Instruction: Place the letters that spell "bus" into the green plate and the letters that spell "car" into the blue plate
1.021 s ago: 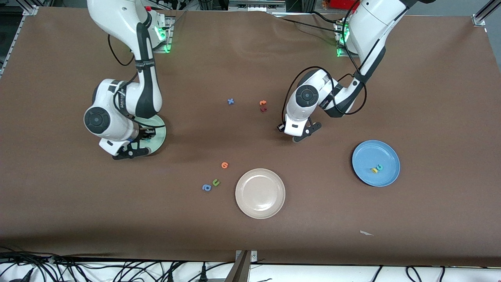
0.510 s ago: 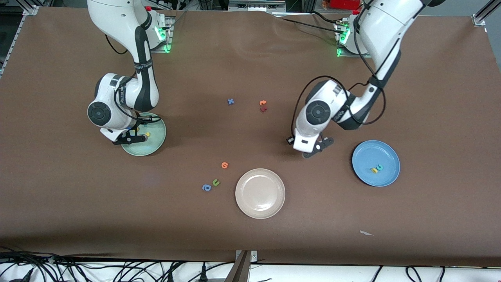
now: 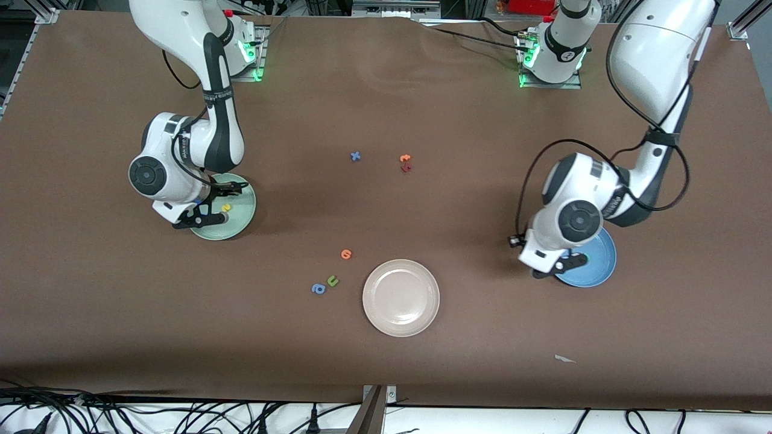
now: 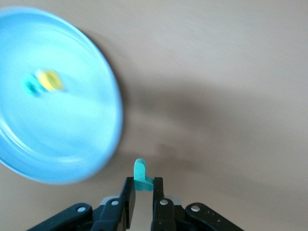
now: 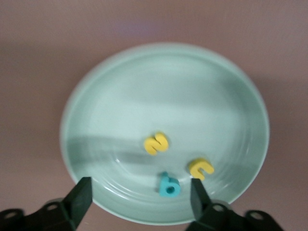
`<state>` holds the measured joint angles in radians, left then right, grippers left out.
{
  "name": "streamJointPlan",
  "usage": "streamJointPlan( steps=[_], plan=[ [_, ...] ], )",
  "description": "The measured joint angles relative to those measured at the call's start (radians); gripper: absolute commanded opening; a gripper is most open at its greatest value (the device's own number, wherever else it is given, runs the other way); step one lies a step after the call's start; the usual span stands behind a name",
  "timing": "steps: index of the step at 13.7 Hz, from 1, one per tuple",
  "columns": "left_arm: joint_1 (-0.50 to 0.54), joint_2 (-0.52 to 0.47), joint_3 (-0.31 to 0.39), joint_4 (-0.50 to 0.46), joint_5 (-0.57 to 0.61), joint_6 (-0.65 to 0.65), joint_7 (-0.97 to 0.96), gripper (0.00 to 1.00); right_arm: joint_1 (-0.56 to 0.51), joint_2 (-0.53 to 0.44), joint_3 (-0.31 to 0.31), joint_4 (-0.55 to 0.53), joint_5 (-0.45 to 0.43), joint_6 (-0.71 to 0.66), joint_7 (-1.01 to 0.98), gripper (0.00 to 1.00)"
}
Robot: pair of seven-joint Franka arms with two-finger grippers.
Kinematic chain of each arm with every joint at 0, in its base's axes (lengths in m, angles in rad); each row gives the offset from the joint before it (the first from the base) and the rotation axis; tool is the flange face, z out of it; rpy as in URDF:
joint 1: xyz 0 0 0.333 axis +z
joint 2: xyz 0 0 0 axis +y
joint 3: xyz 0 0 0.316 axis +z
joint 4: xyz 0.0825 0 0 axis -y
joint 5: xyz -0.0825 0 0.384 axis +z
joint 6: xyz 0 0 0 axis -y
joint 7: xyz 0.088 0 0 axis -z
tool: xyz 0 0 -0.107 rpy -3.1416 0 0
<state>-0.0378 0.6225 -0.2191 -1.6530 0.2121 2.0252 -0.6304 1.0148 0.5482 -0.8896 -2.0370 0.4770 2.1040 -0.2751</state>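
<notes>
3 letters (image 5: 168, 163) in green plate (image 5: 120, 96); 2 in blue plate (image 4: 72, 144).

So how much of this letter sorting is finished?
"Bus" looks done: the teal "b", yellow "u" and yellow "s" lie in the pale mint-green plate, under the open right tool. The left tool pinches the thin teal "r" beside the round blue plate, which already holds two letters. Only dropping it in remains.

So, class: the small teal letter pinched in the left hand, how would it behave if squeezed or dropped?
The teal letter looks thin and foam-like, so probably light and slightly squashy. The left hand grips only its lower end, so it might twist. Dropped, it would likely land flat rather than roll.
</notes>
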Motion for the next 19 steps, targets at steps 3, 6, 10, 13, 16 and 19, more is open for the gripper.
streamJointPlan(
  steps=[3, 6, 10, 13, 16, 19],
  plan=[
    [0.001, 0.021, 0.069, 0.007, 0.049, 0.0, 0.078, 0.68, 0.0, -0.004, -0.024, 0.18, -0.003, -0.154, 0.102, 1.0],
    [0.014, 0.025, 0.104, 0.022, 0.051, 0.0, 0.189, 1.0, 0.001, -0.003, -0.055, 0.346, -0.029, -0.3, 0.16, 1.0],
    [0.02, 0.025, 0.103, 0.039, 0.051, -0.025, 0.218, 1.0, 0.001, -0.002, -0.151, 0.541, -0.061, -0.469, 0.169, 1.0],
    [0.026, 0.018, 0.103, 0.053, 0.051, -0.029, 0.298, 1.0, -0.001, -0.004, -0.244, 0.661, -0.061, -0.535, 0.169, 1.0],
    [0.069, -0.014, 0.103, 0.063, 0.002, -0.035, 0.42, 1.0, -0.001, -0.005, -0.313, 0.726, -0.061, -0.595, 0.169, 1.0],
    [0.129, -0.075, 0.103, 0.065, -0.094, -0.067, 0.549, 1.0, -0.005, -0.008, -0.349, 0.743, -0.061, -0.658, 0.169, 1.0]
  ],
)
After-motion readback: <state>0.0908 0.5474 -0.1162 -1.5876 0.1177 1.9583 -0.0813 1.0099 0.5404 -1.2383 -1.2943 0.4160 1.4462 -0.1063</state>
